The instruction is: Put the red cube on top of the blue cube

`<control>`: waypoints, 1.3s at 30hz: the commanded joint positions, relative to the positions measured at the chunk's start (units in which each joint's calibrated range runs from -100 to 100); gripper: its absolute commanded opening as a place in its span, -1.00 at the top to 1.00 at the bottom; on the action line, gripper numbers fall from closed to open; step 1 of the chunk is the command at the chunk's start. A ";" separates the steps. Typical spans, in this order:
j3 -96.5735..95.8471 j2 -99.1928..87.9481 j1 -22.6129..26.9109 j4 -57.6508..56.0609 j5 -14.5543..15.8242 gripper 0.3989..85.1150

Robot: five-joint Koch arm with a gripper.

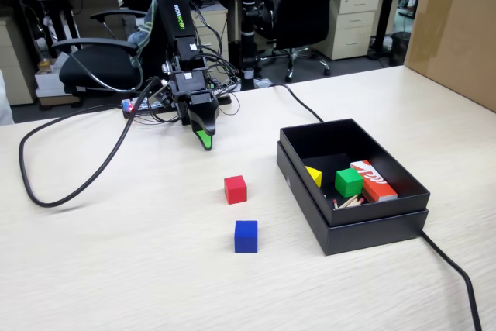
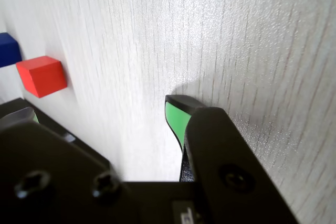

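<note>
The red cube sits on the light wooden table, with the blue cube just in front of it and slightly right; a small gap separates them. My gripper hangs low over the table behind and to the left of the red cube, clear of both. In the wrist view the gripper is open with bare table between its jaws; one green-padded fingertip shows at the right. There the red cube lies at the left, and the blue cube is cut off by the left edge.
An open black box stands right of the cubes, holding a green cube, a yellow piece, a red-and-white box and sticks. Black cables loop across the table's left, one runs past the box. A cardboard box stands back right.
</note>
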 commanded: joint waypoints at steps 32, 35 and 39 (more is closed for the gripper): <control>72.26 63.81 1.37 -30.08 2.30 -0.11; 74.89 70.24 1.51 -30.08 2.49 -0.11; 76.52 76.55 1.51 -30.08 2.64 -0.11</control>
